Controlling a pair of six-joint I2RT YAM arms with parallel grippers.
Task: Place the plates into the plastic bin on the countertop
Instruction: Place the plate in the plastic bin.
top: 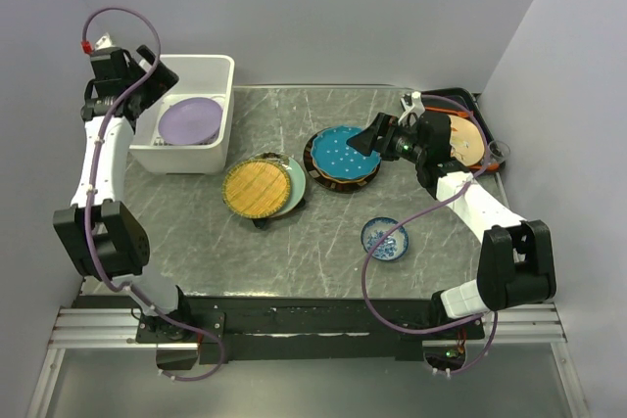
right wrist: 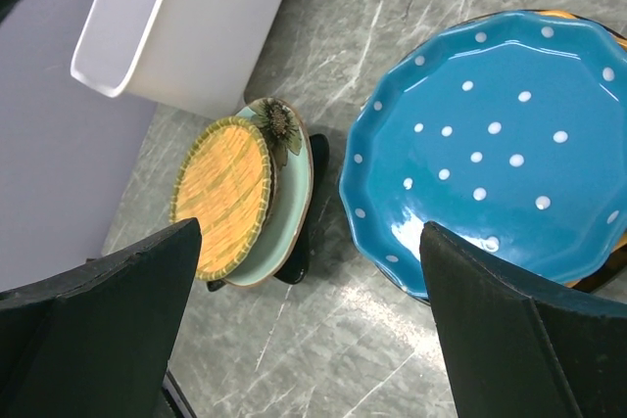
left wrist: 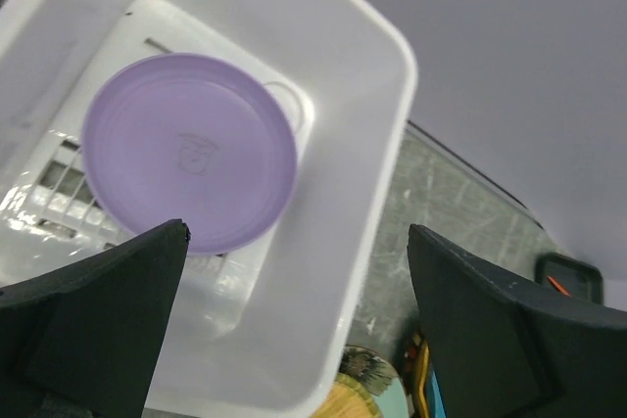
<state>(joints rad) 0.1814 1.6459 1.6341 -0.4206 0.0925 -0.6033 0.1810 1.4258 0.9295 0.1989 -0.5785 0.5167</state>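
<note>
The white plastic bin (top: 181,160) stands at the back left of the grey countertop (top: 294,261). A lavender plate (top: 191,119) lies inside it, also in the left wrist view (left wrist: 189,152). My left gripper (top: 157,80) hovers open and empty over the bin (left wrist: 387,144). A teal white-dotted plate (top: 341,152) tops a stack with orange and dark rims. My right gripper (top: 377,139) is open and empty at that plate's right edge (right wrist: 490,144). A yellow woven plate (top: 257,188) lies on a pale green plate (top: 294,181) over a dark plate.
A small blue-and-white dish (top: 384,239) sits at front right. A tan plate with orange marks (top: 468,139) lies on a black tray (top: 460,97) at the far right, under my right arm. Walls close in at the back and both sides.
</note>
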